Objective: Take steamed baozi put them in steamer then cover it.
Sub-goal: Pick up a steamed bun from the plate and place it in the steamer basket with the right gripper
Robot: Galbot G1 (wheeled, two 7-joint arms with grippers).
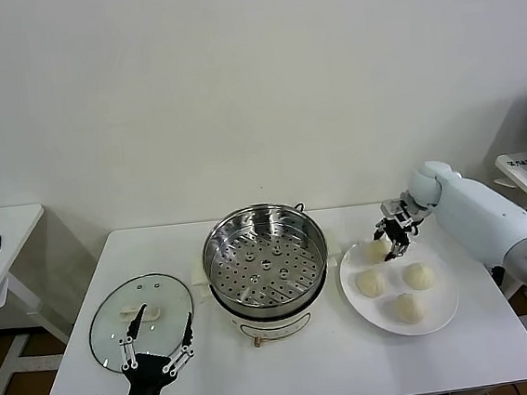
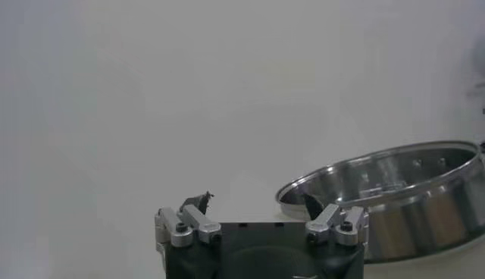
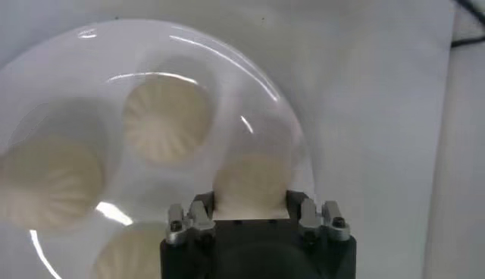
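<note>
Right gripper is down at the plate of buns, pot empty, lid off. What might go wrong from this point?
1. The right gripper straddles the rear bun on the plate; a hard squeeze may dent it, a loose one may drop it short of the steamer.
2. The other buns lie close together, so the fingers may nudge one.
3. The left gripper hangs open over the lid and could shove it sideways.
</note>
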